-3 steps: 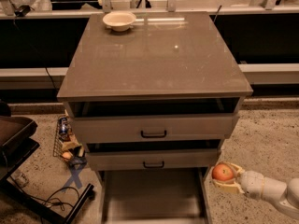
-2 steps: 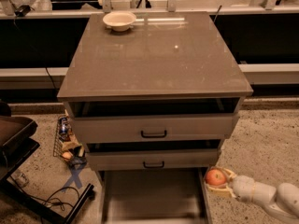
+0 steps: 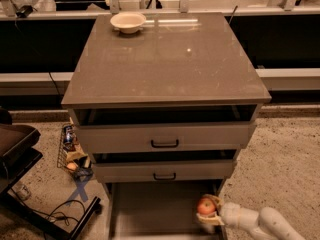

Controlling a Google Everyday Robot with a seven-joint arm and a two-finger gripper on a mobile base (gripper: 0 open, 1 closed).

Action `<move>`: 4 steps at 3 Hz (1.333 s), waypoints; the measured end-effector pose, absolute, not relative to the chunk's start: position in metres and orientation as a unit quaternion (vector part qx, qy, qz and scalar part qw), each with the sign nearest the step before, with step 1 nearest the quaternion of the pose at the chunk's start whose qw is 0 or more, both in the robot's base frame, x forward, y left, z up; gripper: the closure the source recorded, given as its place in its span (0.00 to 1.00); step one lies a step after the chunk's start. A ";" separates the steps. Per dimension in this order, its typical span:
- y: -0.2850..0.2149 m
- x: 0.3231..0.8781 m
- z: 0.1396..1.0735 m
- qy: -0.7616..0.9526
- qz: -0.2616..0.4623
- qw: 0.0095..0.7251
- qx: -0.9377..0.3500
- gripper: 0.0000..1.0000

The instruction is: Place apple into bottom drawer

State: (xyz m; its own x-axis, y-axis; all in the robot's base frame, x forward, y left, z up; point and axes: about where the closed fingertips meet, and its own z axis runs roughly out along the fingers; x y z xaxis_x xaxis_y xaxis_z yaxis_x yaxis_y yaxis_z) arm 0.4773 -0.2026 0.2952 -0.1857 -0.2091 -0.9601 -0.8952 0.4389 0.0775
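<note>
Apple (image 3: 205,205) clamped in the claw (image 3: 210,214), hovering at right edge of pulled-out bottom drawer (image 3: 150,210)

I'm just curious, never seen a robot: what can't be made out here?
Bottom drawer: front cut off by camera view's lower edge.
Upper drawers: insides hidden by the cabinet top.
End effector, at the drawer's right side, holding apple: blurred; arm cut off at corner.

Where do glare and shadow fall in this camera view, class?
Camera view: glare streaks the cabinet top beside the bowl; shadow fills the gaps above both upper drawers; the bottom drawer lies dim, where the gripper holds the apple at its right edge.
</note>
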 end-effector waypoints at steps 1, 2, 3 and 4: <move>-0.157 0.479 0.243 0.673 0.358 0.484 -0.429 1.00; -0.104 0.481 0.206 0.661 0.374 0.459 -0.462 1.00; -0.046 0.488 0.168 0.649 0.380 0.434 -0.496 1.00; -0.024 0.490 0.153 0.645 0.381 0.424 -0.509 1.00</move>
